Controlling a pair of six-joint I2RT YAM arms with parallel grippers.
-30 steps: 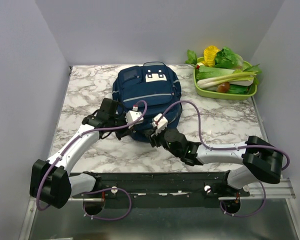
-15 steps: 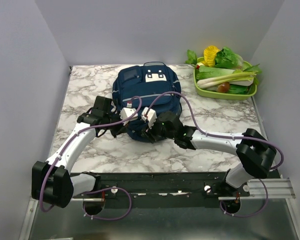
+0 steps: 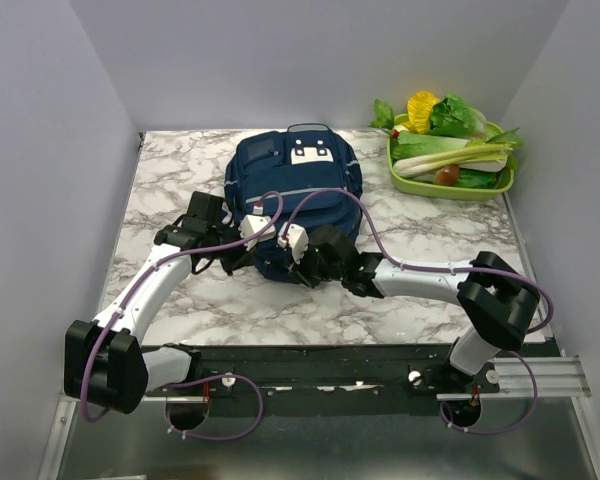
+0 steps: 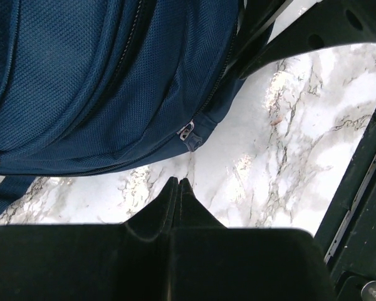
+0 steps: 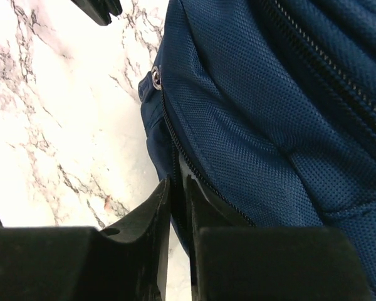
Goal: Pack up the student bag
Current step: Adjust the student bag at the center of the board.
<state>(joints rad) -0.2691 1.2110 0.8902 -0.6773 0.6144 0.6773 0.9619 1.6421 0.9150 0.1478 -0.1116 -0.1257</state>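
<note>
The student bag (image 3: 295, 185), a navy backpack with a grey stripe, lies flat in the middle of the marble table. My right gripper (image 3: 300, 268) is at its near edge. In the right wrist view its jaws (image 5: 177, 182) are shut on a fold of the bag's (image 5: 288, 113) fabric beside the zip line, below a metal eyelet (image 5: 156, 76). My left gripper (image 3: 244, 260) is beside the bag's near left corner. In the left wrist view it (image 4: 178, 182) is shut on nothing, over bare marble, just short of a zip pull (image 4: 188, 133) on the student bag (image 4: 81, 81).
A green tray (image 3: 420, 185) heaped with leafy vegetables sits at the back right corner. Grey walls close off the table on the left, back and right. A black rail (image 3: 360, 360) runs along the near edge by the arm bases.
My right gripper has moved left to the bag's near edge and closed on its fabric. The left arm shifted slightly left, then held still.
</note>
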